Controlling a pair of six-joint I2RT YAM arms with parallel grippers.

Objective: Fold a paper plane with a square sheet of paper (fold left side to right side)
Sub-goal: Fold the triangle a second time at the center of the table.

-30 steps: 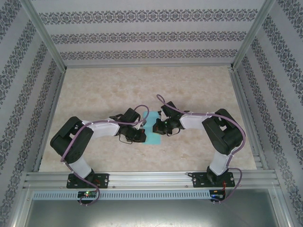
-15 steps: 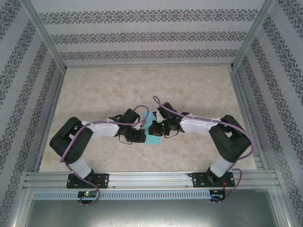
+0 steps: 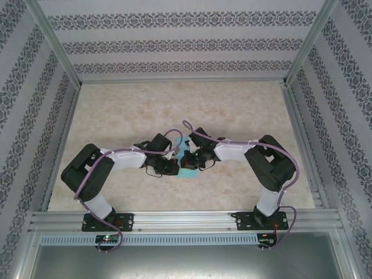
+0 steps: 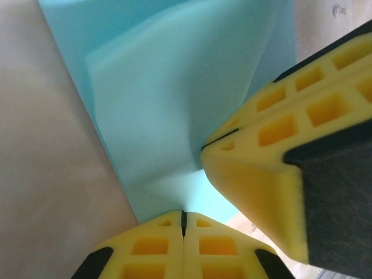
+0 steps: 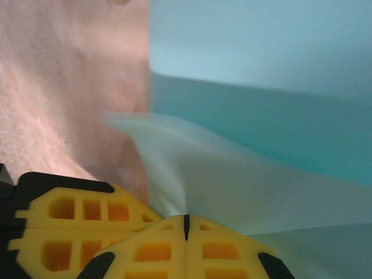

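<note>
Right pincer: yellow pads together, clamped on a raised flap of the sheet of paper, which lifts in a soft curve from the flat layer below. Left pincer: pads together, tips meeting an edge of the sheet; whether any paper lies between them cannot be told. The two pincers stand tip to tip, just beside one another, and the sheet wrinkles where the right one grips it. Sheet: light turquoise, partly doubled over, one layer lying on another with a straight edge showing. It rests on the marbled beige worktop, about midway between the left and right edges and nearer the near edge than the far one, largely covered from above by both pincers
</note>
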